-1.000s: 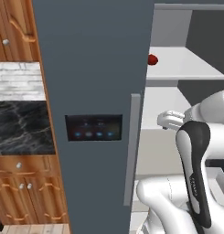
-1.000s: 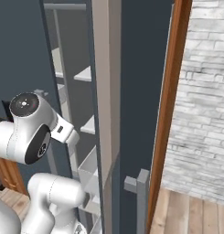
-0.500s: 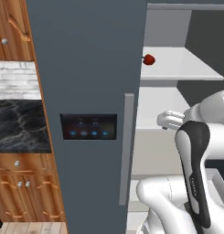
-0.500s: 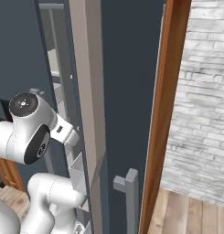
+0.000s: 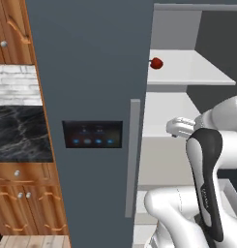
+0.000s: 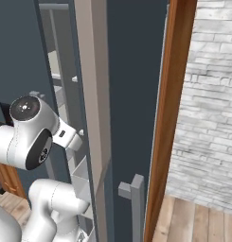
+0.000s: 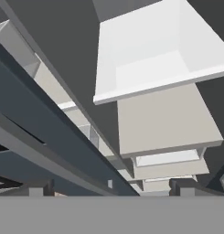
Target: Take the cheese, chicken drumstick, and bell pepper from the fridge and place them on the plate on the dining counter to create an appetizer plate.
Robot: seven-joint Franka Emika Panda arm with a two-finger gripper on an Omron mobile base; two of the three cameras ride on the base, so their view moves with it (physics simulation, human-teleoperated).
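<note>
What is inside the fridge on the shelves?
The bell pepper sits at the left side of a white shelf in the fridge. The arm covers the lower shelves; cheese and drumstick cannot be made out.

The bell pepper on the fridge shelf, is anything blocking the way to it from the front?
Nothing visible does. The bell pepper sits at the left side of a white shelf in the open fridge, with bare shelf beside it. The arm's elbow hangs lower, below that shelf.
</note>
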